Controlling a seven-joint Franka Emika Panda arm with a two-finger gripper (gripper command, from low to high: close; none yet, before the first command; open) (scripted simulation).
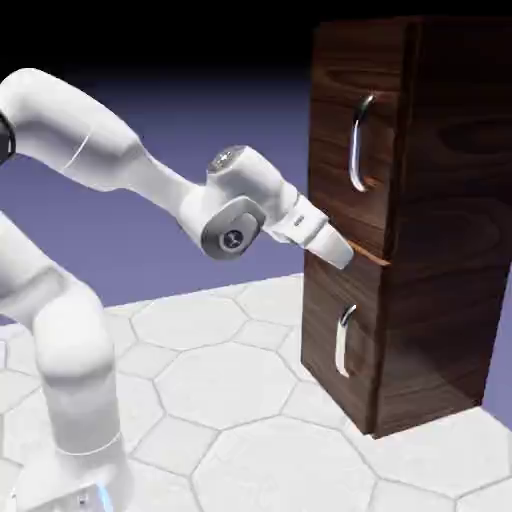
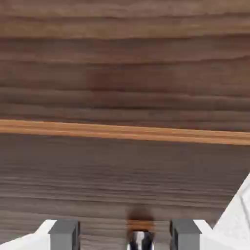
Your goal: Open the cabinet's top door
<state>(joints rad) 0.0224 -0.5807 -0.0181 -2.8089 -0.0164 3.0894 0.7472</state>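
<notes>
We see the hand (image 1: pixel 345 253) spread wide, empty, at the cabinet (image 1: pixel 440 220) seam; the top door (image 1: pixel 350 130) handle (image 1: pixel 358 142) runs vertically, up from it.

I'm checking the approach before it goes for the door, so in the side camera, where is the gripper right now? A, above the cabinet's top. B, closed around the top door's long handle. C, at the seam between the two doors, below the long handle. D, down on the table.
C: the gripper sits at the light seam below the top door's handle, gripping nothing.
</notes>
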